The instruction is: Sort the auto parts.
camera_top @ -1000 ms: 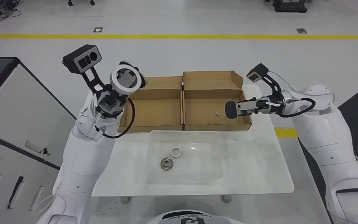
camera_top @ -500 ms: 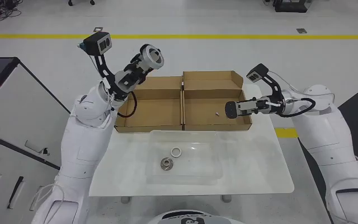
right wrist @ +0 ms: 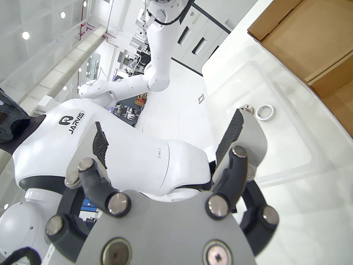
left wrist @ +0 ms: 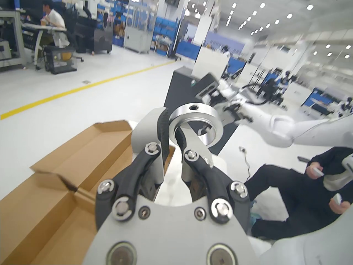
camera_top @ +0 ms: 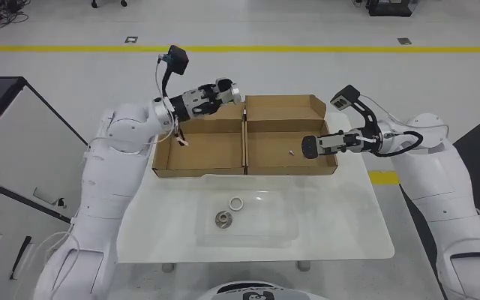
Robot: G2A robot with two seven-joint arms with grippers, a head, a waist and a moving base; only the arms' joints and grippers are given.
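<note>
My left gripper (camera_top: 226, 91) hangs over the back edge of the left cardboard box (camera_top: 201, 150). In the left wrist view it (left wrist: 171, 128) is shut on the rim of a silver metal ring (left wrist: 194, 122) with a small hole in its side. My right gripper (camera_top: 308, 146) is open and holds nothing, at the right end of the right cardboard box (camera_top: 274, 154). A small pale part (camera_top: 290, 151) lies in that box. In the clear tray (camera_top: 281, 225) lie a white ring (camera_top: 236, 202) and a grey metal part (camera_top: 222, 219), which the right wrist view shows as the white ring (right wrist: 264, 111) and grey part (right wrist: 246, 108).
The two boxes stand side by side at the back of the white table (camera_top: 352, 217), with upright flaps along their far edge. The tray sits in front of them, near the table's middle. Bare tabletop lies to the right of the tray.
My left arm has swung from a raised pose at the table's left to over the back of the left box, carrying the ring. The right arm has not moved.
</note>
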